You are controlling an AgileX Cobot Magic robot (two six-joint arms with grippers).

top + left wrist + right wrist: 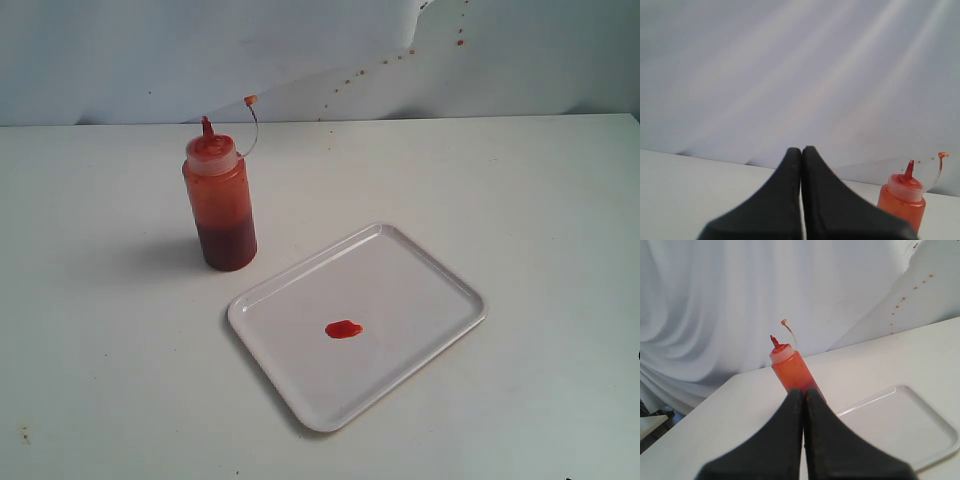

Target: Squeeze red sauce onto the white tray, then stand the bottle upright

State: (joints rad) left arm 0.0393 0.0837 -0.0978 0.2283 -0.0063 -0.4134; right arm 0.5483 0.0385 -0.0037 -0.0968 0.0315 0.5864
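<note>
The bottle (220, 205) stands upright on the table, left of the white tray (430, 262); its tethered tip cap (250, 100) hangs off the nozzle. A small oval blob of red sauce (343, 329) lies near the middle of the tray. Neither gripper shows in the exterior view. In the left wrist view my left gripper (801, 149) is shut and empty, with the bottle (901, 201) off to one side. My right gripper (803, 391) is shut too, holding nothing; the bottle (790, 371) stands beyond its tips and the tray (900, 425) lies beside it.
A white backdrop (320, 50) with small red specks (460, 42) rises behind the white table (100, 350). The table's edge (700, 405) shows in the right wrist view, with a drop beyond it.
</note>
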